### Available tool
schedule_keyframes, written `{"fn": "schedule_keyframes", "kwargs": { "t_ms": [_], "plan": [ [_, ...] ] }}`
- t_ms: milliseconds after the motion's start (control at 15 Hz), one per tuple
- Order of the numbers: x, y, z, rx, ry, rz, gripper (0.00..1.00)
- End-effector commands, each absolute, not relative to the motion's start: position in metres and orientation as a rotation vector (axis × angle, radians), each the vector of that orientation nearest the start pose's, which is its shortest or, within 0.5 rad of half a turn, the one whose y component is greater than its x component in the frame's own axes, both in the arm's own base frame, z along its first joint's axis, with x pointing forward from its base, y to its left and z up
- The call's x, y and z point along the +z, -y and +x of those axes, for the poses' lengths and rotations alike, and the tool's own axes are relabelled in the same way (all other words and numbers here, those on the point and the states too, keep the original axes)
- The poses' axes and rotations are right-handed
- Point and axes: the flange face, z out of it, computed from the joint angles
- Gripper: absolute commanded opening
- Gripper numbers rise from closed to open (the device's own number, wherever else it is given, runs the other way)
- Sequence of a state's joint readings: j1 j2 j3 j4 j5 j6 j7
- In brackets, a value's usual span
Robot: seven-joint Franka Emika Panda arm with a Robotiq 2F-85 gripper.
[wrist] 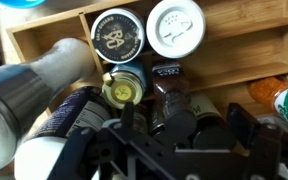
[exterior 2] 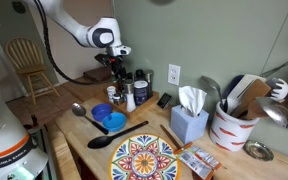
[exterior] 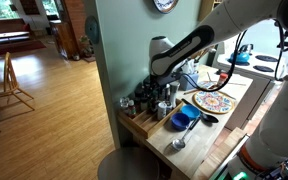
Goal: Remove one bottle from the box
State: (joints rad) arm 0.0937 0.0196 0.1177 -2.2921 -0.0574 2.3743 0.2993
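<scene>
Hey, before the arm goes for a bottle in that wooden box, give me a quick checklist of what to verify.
1. Gripper open: ok.
2. Gripper over the box: ok.
3. Dark bottle lined up with the gripper's gap: ok.
4. Room beside the yellow-capped bottle: not ok, it sits tight against the dark bottle.
5. Gripper low enough to grasp: cannot tell.

wrist: gripper dark blur, cut by lower edge | silver bottle blurred, cut at left edge | orange item cut at right edge | exterior: bottles in box too small to count
</scene>
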Motion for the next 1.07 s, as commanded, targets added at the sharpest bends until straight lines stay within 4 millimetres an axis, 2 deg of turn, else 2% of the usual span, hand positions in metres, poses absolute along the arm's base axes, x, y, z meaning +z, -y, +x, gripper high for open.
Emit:
{"fn": "schedule_keyframes", "kwargs": {
  "t_ms": [0,67,467,600,800,1000],
  "plan": [
    [0.339,-0.112,0.520,-0.114,-0.111,-3.175,0.69],
    [0.338,-0.111,0.521,-0.111,-0.118,-3.173,0.66],
    [0.338,-0.104,0.524,-0.104,-0.149,-3.171,0.19],
    [0.344,-0.100,0.523,-0.097,-0.155,-3.164,0.07],
    [0.356,-0.096,0.520,-0.074,-0.151,-3.153,0.08],
    [0.382,-0.098,0.513,-0.047,-0.129,-3.136,0.08]
  ]
}}
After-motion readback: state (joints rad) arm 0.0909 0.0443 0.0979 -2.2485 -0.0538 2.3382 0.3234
